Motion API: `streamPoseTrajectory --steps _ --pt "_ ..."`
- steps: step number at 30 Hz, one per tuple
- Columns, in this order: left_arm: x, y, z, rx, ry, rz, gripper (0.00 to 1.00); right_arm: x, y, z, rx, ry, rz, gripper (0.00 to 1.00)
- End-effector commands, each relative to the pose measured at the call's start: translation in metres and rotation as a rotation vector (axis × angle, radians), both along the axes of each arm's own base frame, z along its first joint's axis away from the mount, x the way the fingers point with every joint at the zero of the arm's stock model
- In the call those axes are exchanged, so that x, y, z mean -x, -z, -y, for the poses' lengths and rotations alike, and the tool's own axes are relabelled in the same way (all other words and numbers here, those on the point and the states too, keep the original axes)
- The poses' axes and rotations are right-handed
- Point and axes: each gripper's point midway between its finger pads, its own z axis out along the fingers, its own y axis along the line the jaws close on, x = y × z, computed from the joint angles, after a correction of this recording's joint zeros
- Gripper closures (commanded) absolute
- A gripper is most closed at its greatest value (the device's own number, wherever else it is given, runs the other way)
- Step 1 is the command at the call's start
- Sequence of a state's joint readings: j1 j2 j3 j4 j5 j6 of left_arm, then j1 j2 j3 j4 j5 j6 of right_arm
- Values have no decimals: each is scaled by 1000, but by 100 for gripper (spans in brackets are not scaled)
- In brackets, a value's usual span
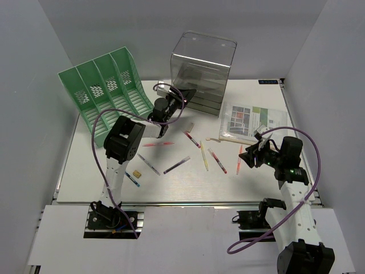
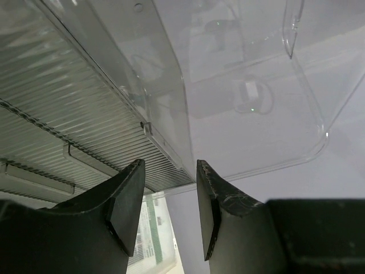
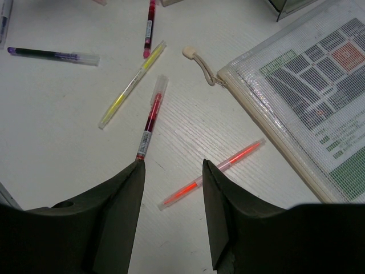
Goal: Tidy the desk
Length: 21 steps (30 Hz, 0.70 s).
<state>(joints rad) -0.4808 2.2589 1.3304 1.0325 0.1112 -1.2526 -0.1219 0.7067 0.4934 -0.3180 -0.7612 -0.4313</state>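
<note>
On the large flat white desk, right of the green slotted plastic file rack, I am holding my left gripper spread and empty before the clear plastic drawer box. Slim coloured pens are lying loose near the mesh zip pouch. My right gripper is hovering parted above a thin orange pen. Nearly everything is awaiting sorting, I judge.

Left arm: elbow raised, forearm reaching forward and to right. Left gripper: far forward, jaws parted, nothing between. Right arm: rises from base, wrist bent toward centre. Right gripper: angled downward, jaws parted, empty.
</note>
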Motion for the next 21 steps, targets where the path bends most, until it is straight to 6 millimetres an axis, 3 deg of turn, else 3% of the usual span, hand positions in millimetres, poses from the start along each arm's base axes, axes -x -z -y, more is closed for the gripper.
streamPoseTrajectory --steps 1,10,16,21 --pt "-4 -43 1 22 -19 78 49 -3 -2 0 15 -12 32 49" --pt "-18 -35 -1 25 -41 89 49 -3 -1 -1 16 -14 32 49" --pt "-18 -27 -2 16 -46 73 50 -3 -2 0 18 -12 33 49" --pt "-16 -32 -5 42 -53 102 50 -3 -1 -1 18 -15 33 49"
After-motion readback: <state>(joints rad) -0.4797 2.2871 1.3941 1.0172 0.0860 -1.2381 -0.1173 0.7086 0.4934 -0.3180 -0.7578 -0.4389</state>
